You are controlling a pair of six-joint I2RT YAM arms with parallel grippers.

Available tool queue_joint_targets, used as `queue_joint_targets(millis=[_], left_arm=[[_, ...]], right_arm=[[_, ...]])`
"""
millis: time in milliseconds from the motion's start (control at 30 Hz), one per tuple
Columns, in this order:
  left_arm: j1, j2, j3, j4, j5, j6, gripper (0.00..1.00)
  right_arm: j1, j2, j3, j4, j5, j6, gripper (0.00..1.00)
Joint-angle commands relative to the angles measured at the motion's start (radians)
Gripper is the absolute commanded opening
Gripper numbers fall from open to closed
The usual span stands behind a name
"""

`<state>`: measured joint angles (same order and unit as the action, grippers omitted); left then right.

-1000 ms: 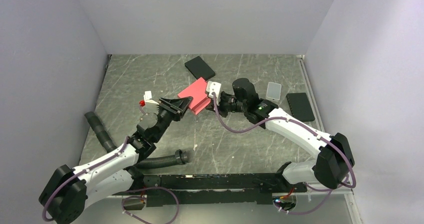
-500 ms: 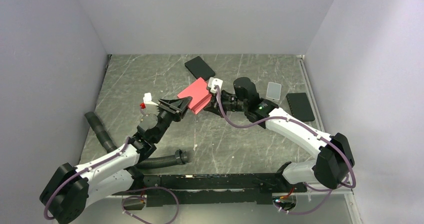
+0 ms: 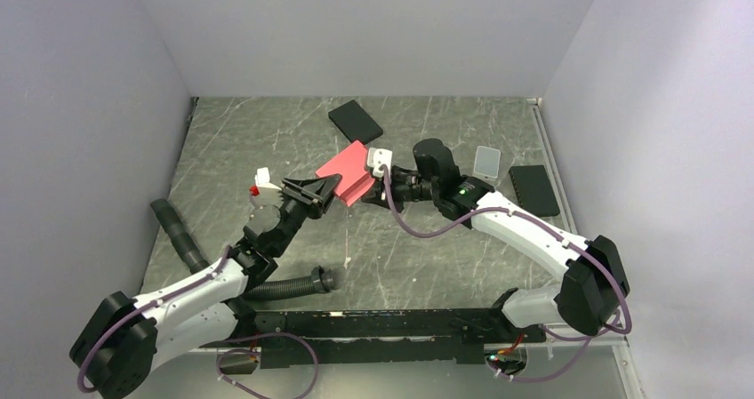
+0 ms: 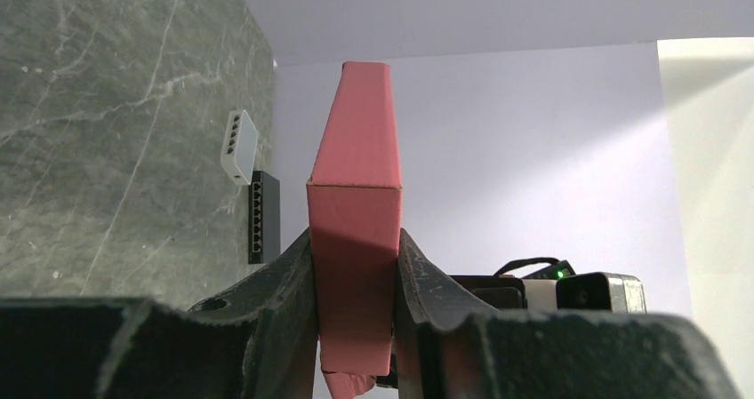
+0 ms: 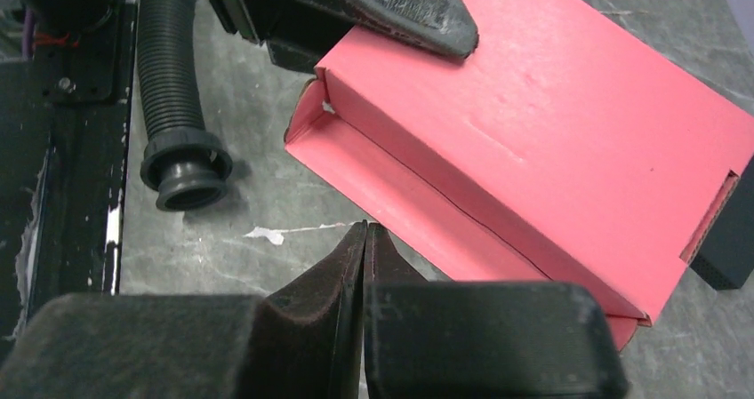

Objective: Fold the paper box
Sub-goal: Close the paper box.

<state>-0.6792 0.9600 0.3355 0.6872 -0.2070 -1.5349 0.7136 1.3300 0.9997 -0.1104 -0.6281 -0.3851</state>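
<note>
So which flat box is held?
The pink paper box, clamped in the left fingers; the far black box and the right black box lie untouched.

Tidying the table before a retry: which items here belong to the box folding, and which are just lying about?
Job: paper box, left gripper shut on it, right gripper shut near it.
Lying about: black flat box, black slab at right, white block, black hose.

White shells (image 3: 525, 230), black joints (image 3: 587, 292), purple cables (image 3: 418, 231), black pincer fingers (image 4: 436, 292), green LED (image 4: 558, 274).
</note>
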Motion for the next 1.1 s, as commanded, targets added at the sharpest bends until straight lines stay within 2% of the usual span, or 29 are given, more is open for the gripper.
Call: queue_joint_targets(millis=[0, 233, 367, 500, 667, 1067], left_arm=[[-0.008, -0.060, -0.006, -0.004, -0.003, 0.004, 0.00], [-0.008, -0.075, -0.012, 0.000, -0.014, 0.005, 0.00], [-0.006, -0.086, -0.015, -0.009, -0.021, 0.010, 0.00], [-0.004, -0.107, -0.019, -0.021, -0.022, 0.016, 0.00], [0.000, -0.118, -0.021, -0.025, -0.017, 0.017, 0.00], [0.000, -0.100, -0.023, 0.005, 0.010, 0.007, 0.00]], right_arm=[[0.003, -0.018, 0.055, -0.045, -0.068, -0.132, 0.05], [-0.001, -0.022, 0.058, -0.091, -0.097, -0.186, 0.06], [-0.010, -0.042, 0.076, -0.200, -0.143, -0.314, 0.07], [-0.070, -0.087, 0.065, -0.252, -0.169, -0.394, 0.08], [-0.165, -0.109, 0.047, -0.227, -0.176, -0.385, 0.07], [-0.171, -0.066, 0.031, -0.152, -0.107, -0.353, 0.05]])
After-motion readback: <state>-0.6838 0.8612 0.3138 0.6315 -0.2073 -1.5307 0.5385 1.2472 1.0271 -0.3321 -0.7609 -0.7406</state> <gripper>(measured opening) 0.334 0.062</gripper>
